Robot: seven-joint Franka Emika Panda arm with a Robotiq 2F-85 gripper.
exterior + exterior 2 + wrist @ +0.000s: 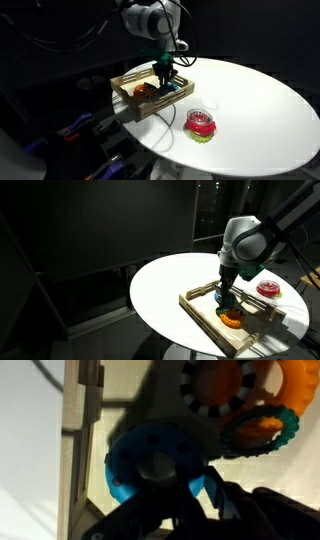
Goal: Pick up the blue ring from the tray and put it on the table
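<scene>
The blue ring (135,460) lies in the wooden tray (125,85) on the round white table (250,100). It shows as a small blue spot under the arm in both exterior views (178,89) (228,311). My gripper (165,80) (226,298) is lowered into the tray, right on the ring. In the wrist view its dark fingers (190,495) sit either side of the ring's near rim, and the blue fills the gap between them. The ring looks low, at tray level.
An orange ring and a teal ring (270,435) lie close beside the blue one in the tray. A red-pink ring on a green base (202,124) (268,289) stands on the table near the tray. The tray's rail (80,420) runs along one side.
</scene>
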